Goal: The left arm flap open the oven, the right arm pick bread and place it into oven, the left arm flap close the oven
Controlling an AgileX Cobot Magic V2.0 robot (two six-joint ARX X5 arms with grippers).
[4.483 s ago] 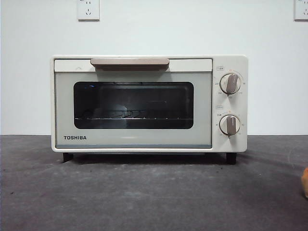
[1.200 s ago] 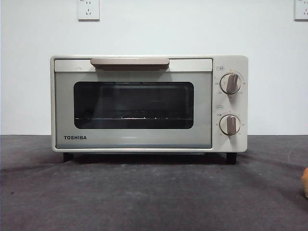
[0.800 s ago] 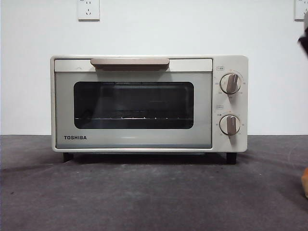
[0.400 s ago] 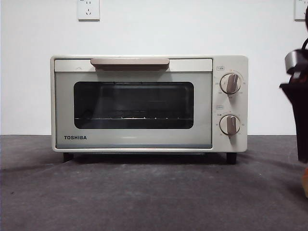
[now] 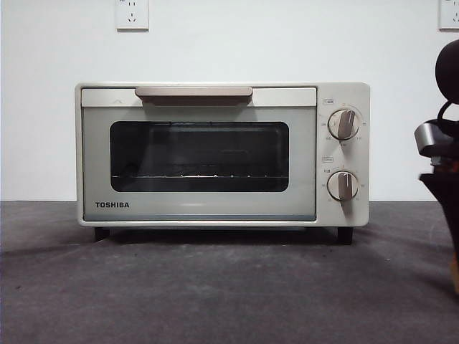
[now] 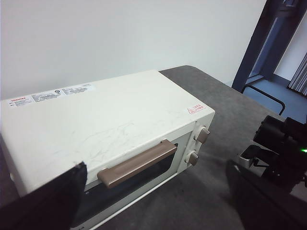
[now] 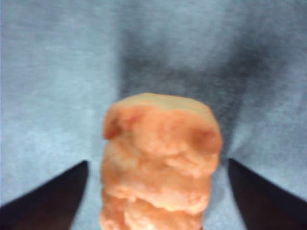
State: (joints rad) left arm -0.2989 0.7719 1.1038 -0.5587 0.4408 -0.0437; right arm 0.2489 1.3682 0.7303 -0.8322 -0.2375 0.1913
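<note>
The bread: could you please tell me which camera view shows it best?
The right wrist view: the bread fills the lower middle of the frame, lying on the table between the right tool's open jaws. The front view catches only an orange sliver at its right edge; the left wrist view shows none.

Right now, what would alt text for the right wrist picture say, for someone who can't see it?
A lumpy golden-orange bread lies on grey table, framed between the right gripper's two open black jaws, which do not touch it.

A dark grey table (image 5: 215,294) meets a white wall (image 5: 287,43). Two wall sockets (image 5: 131,14) sit high on that wall. A dark blue doorframe (image 6: 268,43) stands beyond the table's far end.
</note>
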